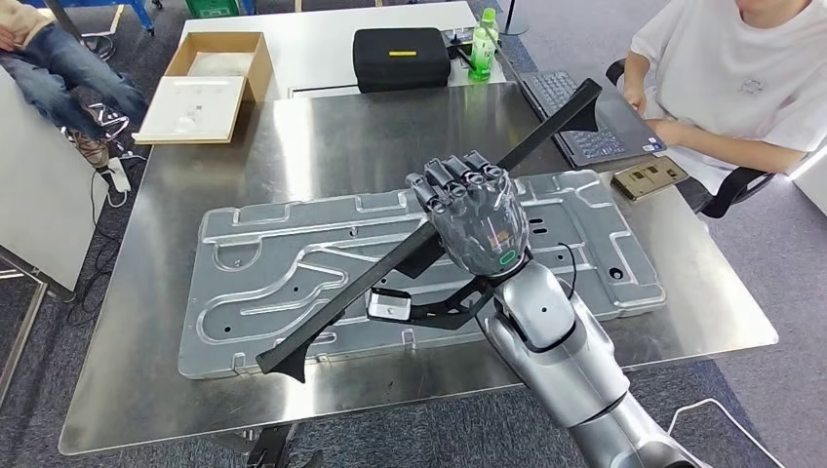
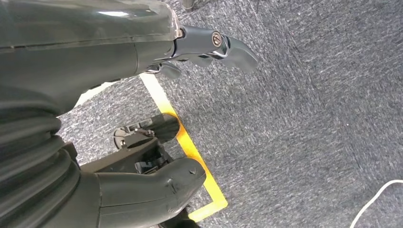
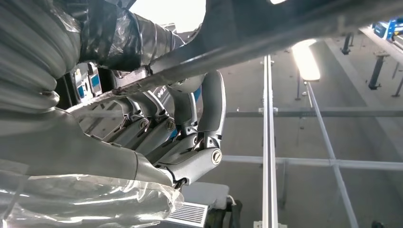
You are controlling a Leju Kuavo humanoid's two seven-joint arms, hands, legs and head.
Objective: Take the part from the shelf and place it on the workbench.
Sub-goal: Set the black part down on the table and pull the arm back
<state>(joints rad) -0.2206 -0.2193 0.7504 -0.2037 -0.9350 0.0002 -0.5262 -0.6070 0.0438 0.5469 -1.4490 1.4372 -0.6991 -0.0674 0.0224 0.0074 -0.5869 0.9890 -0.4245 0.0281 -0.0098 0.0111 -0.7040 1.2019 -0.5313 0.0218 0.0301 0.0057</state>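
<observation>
A long black bar-shaped part [image 1: 371, 279] runs diagonally over the steel workbench [image 1: 166, 322], from near the front left up toward the laptop at the back right. My right hand [image 1: 475, 213] grips it near its middle, fingers wrapped over the bar [image 3: 247, 45], holding it above a large grey machined plate [image 1: 254, 273] that lies flat on the bench. A black bracket with a white label [image 1: 390, 305] hangs below the bar by my wrist. My left hand [image 2: 209, 47] hangs beside my body over grey carpet, fingers loosely apart and holding nothing.
A person in a white shirt [image 1: 731, 78] sits at the far right by a laptop [image 1: 585, 122]. A black case [image 1: 400, 58], a green bottle [image 1: 484, 44] and a wooden tray [image 1: 210, 83] stand on the far table. Another person's legs [image 1: 59, 68] are at the far left.
</observation>
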